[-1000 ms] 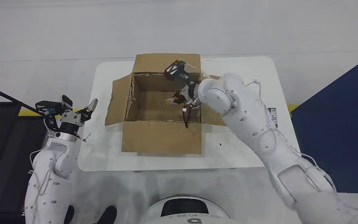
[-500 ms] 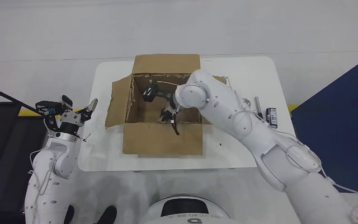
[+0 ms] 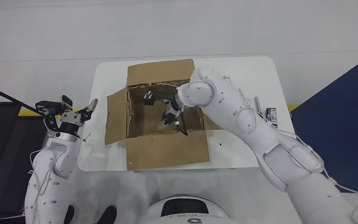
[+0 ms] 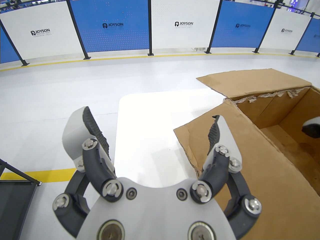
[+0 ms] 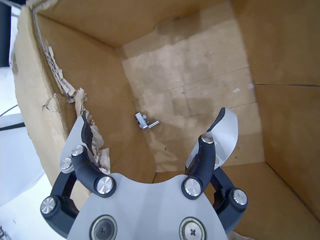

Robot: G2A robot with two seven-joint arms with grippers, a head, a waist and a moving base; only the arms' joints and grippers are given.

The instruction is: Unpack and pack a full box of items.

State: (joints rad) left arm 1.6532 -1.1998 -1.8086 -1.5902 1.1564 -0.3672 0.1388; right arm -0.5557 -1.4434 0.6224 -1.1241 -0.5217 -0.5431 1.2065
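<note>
Box (image 3: pixel 168 150) mouth-up, askew on table (image 3: pixel 246 73)

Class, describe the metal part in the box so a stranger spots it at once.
On the white table stands an open cardboard box. On its floor, near the wall with the torn rim, lies a small metal part. It alone is shiny silver, a block with a short pin.

Blue-white fence panels (image 4: pixel 160 26), pale floor (image 4: pixel 50 88), yellow line (image 4: pixel 50 173)
</note>
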